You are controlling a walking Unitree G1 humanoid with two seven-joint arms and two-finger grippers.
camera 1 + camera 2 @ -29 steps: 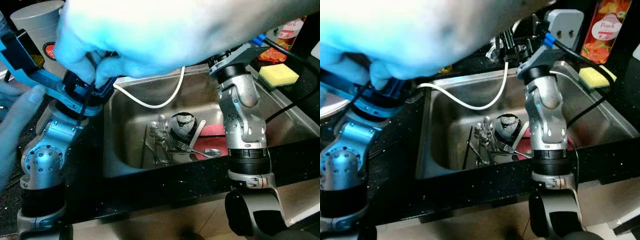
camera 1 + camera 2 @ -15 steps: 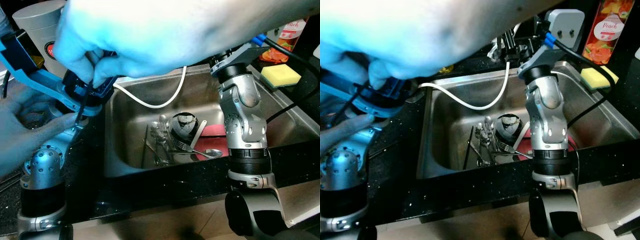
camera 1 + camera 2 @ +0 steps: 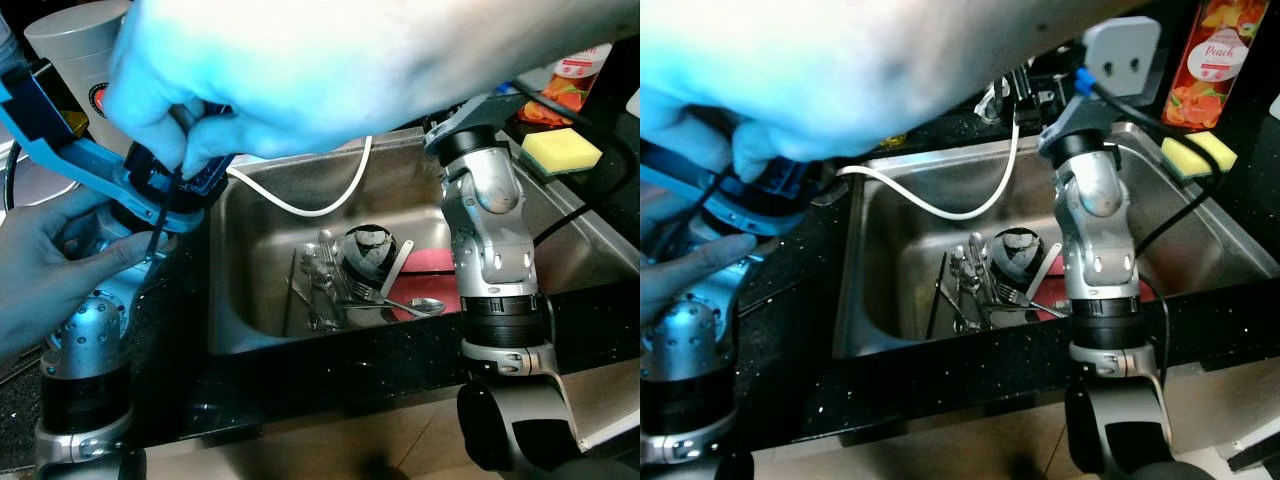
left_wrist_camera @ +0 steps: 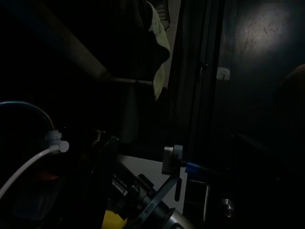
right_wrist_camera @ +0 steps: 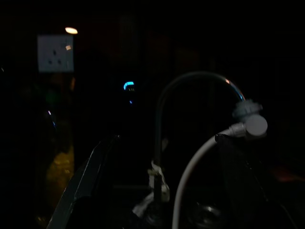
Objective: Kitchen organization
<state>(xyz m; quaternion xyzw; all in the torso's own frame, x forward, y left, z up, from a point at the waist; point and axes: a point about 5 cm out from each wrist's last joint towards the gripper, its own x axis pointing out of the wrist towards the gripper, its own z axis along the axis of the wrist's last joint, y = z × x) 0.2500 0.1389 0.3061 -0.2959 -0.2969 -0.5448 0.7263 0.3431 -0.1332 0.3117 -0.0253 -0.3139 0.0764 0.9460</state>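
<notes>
Organizing not yet begun, by my read: a person's hands (image 3: 60, 250) work at the blue fitting (image 3: 90, 165) on the left arm, at 10 o'clock. Cutlery (image 3: 325, 275) waits in the sink (image 3: 250, 230), centre. Next: clear hands, reach cutlery. Finger spread of either gripper: cannot tell.

Very dark out here. A curved faucet (image 5: 190, 83) is arching across the middle, catching a faint sheen along its bend. A white hose (image 5: 200, 162) is rising from below and meeting a round white fitting (image 5: 252, 125) near the spout's end. One black finger (image 5: 83, 183) of the right hand (image 5: 162, 191) is slanting up on one side. A pale wall socket plate (image 5: 55, 52) is glowing dimly behind, and a small blue light (image 5: 128, 86) is shining beyond the faucet.
</notes>
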